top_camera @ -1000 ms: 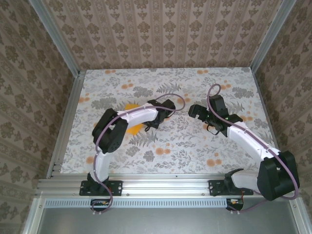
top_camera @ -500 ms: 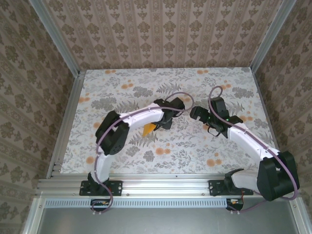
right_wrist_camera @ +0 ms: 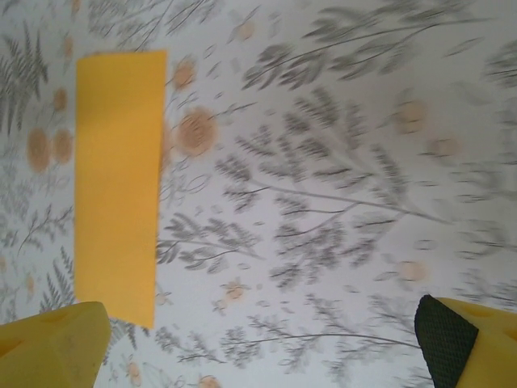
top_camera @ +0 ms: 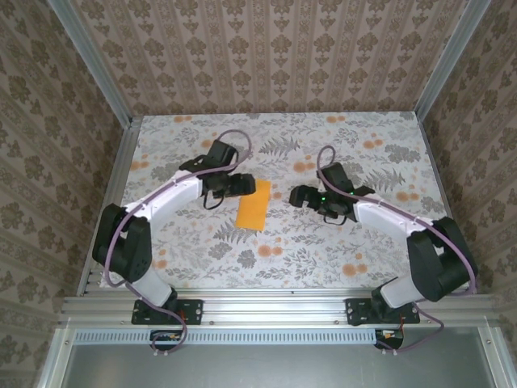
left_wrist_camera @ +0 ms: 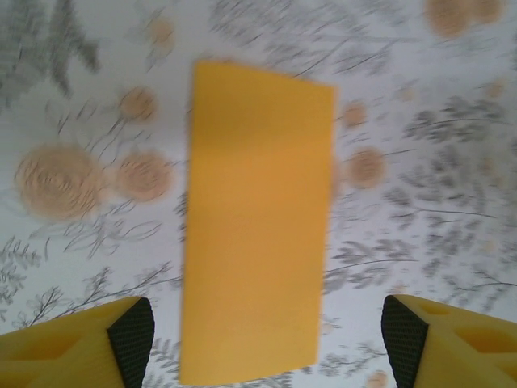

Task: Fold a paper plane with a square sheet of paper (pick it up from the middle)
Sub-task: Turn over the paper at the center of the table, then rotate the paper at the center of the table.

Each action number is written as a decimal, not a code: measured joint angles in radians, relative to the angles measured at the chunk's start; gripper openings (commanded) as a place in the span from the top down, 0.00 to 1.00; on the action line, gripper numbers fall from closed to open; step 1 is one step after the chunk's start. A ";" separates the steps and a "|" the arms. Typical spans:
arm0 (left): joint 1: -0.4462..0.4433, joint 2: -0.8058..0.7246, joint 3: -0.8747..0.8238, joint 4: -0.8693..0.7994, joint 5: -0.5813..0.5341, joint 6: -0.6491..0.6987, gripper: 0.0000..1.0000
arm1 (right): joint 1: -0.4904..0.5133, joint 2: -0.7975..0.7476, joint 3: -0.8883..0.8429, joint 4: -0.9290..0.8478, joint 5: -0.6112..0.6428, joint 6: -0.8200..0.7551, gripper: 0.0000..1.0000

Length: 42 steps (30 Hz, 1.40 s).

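Square sheet of paper (top_camera: 253, 204): lies flat on the flowered desk (top_camera: 210, 242), about midway between the two arms, now a narrow orange-yellow rectangle, apparently folded in half, not yet a dart. Long axis runs near-to-far across the desk, far end leaning slightly toward the right arm. Left end effector (top_camera: 233, 185) sits just beside the sheet's far left corner; in its wrist camera the sheet (left_wrist_camera: 254, 218) stretches away lengthwise between the two yellow fingers (left_wrist_camera: 121, 343), which stand wide apart and grip nothing. Right end effector (top_camera: 300, 195) is on the other side, with a strip of bare cloth between it and the sheet; its own camera puts the sheet (right_wrist_camera: 117, 186) off to one side of the spread fingers (right_wrist_camera: 460, 343), so it is also open and empty. The left arm is the nearer. Judgement: the next pick or crease depends on approaching across the short width, near the middle of the long axis. No brand, label or writing legible on the paper or the arms.
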 measured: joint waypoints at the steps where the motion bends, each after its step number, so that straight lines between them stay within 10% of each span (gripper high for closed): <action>1: 0.023 0.010 -0.036 0.017 0.027 -0.011 0.23 | 0.019 0.018 0.011 0.011 -0.005 0.001 0.00; 10: 0.056 0.075 -0.155 0.127 0.198 -0.093 0.36 | 0.116 0.123 0.058 0.086 -0.027 0.043 0.00; 42: -0.037 0.080 -0.150 0.151 0.284 -0.168 0.39 | 0.118 0.126 0.025 0.130 -0.030 0.145 0.01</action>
